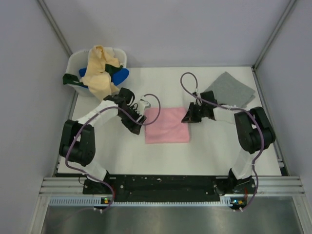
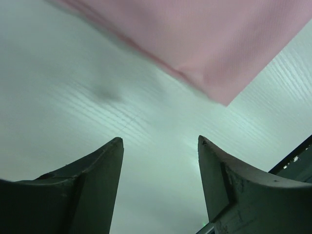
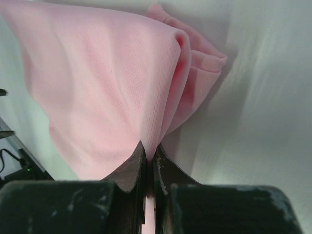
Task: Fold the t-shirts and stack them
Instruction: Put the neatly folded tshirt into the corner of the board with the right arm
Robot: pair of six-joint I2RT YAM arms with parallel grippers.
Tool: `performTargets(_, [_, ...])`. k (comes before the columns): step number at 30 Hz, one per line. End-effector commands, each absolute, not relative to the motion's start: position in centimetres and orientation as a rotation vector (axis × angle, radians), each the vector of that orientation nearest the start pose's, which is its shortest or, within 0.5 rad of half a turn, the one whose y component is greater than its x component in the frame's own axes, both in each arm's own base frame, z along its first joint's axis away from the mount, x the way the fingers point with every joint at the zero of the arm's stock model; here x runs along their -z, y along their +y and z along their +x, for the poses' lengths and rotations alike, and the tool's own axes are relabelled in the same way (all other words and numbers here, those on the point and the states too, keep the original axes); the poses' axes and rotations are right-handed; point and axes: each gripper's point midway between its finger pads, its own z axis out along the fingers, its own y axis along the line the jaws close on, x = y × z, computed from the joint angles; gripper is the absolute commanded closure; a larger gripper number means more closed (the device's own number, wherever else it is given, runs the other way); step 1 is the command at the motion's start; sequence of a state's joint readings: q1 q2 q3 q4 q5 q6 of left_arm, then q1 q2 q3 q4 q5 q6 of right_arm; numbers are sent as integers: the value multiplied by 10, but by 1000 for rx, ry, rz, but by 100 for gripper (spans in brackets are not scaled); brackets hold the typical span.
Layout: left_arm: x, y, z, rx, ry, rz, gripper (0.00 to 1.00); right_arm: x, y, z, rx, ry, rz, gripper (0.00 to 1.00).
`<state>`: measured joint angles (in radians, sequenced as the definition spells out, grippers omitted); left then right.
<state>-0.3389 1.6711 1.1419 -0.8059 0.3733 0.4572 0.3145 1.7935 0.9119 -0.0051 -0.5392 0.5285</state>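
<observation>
1. Top external view: no legible text, label, brand, number or sign on any surface.
2. Left wrist view: nothing readable; the frame is partly blurred.
3. Right wrist view: nothing readable.

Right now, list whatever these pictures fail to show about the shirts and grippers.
Top view: the yellow shirt covers most of the tub, so shirts beneath cannot be counted.
Top view: the right gripper's own body hides its fingertips on the pink shirt.
Left wrist view: the pink shirt is blurred, cut off by the top edge.
</observation>
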Motion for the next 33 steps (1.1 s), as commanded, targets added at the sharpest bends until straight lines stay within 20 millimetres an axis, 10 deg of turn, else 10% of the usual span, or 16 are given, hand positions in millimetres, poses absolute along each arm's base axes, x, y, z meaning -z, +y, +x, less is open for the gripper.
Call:
performTargets(1, [-94, -130, 295, 402, 2513, 1123, 32, -46, 188, 356, -717, 2612, -113, 100])
performTargets(9, [-93, -117, 299, 394, 2538, 1076, 31, -55, 178, 406, -589, 2669, -175, 100])
performTargets(23, [-88, -112, 298, 388, 2557, 1066, 30, -117, 138, 523, -815, 2480, 323, 100])
performTargets(33, [-86, -110, 300, 388, 2559, 1054, 29, -146, 100, 557, -826, 2366, 552, 100])
